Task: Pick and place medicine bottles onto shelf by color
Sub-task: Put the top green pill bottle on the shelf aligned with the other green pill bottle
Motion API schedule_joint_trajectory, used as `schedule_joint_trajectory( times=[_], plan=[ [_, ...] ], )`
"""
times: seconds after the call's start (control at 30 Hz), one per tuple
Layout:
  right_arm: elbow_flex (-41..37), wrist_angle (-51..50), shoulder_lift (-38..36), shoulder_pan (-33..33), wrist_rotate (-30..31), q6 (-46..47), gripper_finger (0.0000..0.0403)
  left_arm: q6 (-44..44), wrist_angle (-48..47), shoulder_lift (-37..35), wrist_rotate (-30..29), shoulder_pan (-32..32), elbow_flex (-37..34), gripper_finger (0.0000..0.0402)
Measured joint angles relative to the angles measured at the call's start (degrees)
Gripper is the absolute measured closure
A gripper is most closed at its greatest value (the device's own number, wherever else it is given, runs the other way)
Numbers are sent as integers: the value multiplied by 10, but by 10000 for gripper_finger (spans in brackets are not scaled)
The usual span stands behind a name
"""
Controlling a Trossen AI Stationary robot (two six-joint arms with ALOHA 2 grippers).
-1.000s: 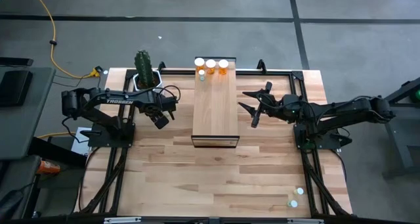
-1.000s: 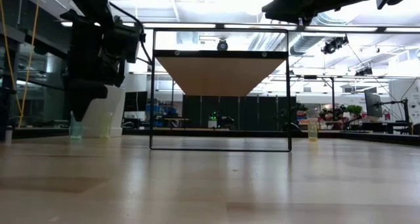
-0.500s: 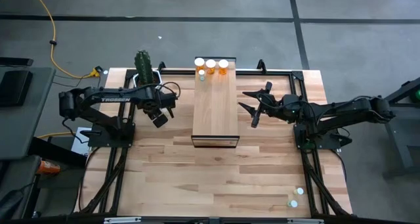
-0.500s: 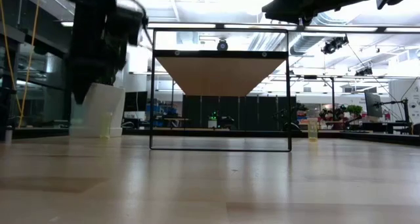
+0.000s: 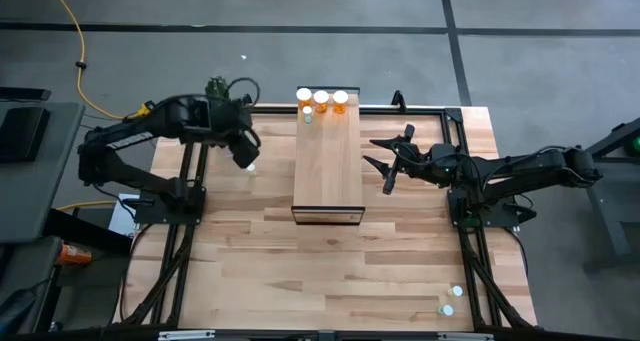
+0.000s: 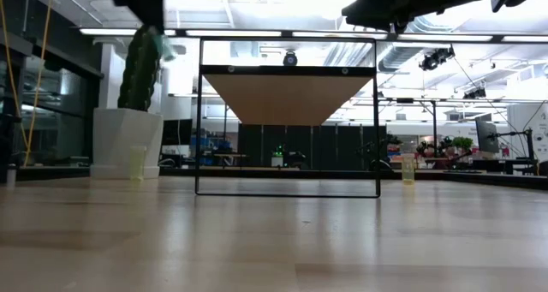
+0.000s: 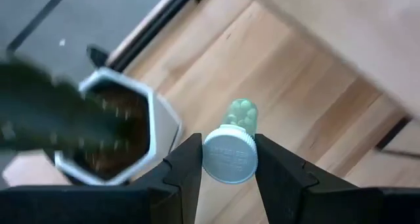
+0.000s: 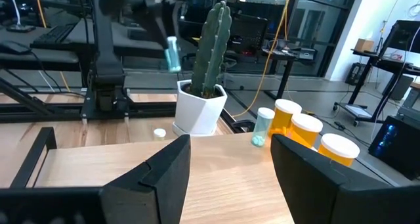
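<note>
Pale green bottle (image 7: 231, 153) is clamped between the left gripper (image 5: 246, 153) fingers, lifted beside the cactus pot (image 7: 117, 135), its body mostly hidden behind its white cap. Right gripper (image 5: 385, 166) is held open beside the shelf (image 5: 328, 166).

Light matt wood shelf (image 5: 328, 166); clear plastic green bottle (image 7: 235, 148).

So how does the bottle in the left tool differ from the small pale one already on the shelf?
The held bottle hangs in the air, clamped at its white cap by the left tool; the shelf bottle stands upright on the shelf, untouched. The held bottle is out by the cactus; the shelf bottle sits beside three orange bottles. Both are small, pale green and white-capped.
</note>
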Motion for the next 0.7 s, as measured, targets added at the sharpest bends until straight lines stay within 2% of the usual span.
schedule_joint_trajectory(
  times=[0.17,0.4,0.7],
  plan=[
    [0,2,0,0,0,4,198,49,1,87,12,-3,89,286],
    [0,3,0,0,0,0,199,140,19,230,-5,-4,207,286],
    [0,-1,0,0,0,0,198,309,105,369,-5,-3,340,286]
  ],
)
